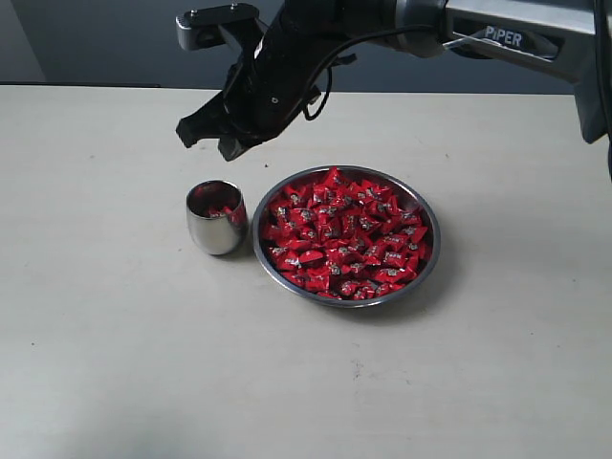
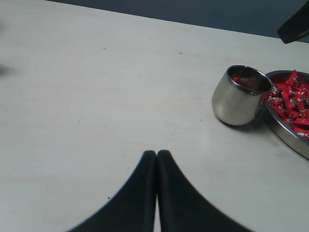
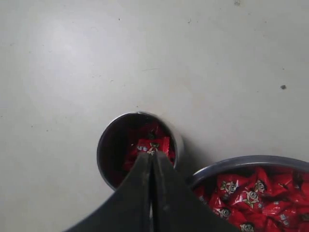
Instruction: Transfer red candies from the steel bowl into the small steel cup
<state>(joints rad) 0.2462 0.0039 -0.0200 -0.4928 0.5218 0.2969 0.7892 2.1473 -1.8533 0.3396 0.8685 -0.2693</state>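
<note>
Right gripper [image 3: 152, 155] is seen with jaws pressed together, held above the small steel cup [image 1: 216, 241]. Red candies [image 1: 344, 234] are heaped in the steel bowl [image 1: 435, 239], just beside the cup. A few are noted inside the cup. Left gripper [image 2: 157, 157] is likewise closed, over bare table [image 1: 115, 335].

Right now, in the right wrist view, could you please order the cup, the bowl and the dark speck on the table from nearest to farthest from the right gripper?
1. Cup: straight below the right gripper.
2. Bowl: just beside the cup.
3. Dark speck: alone on the table, past both.
</note>
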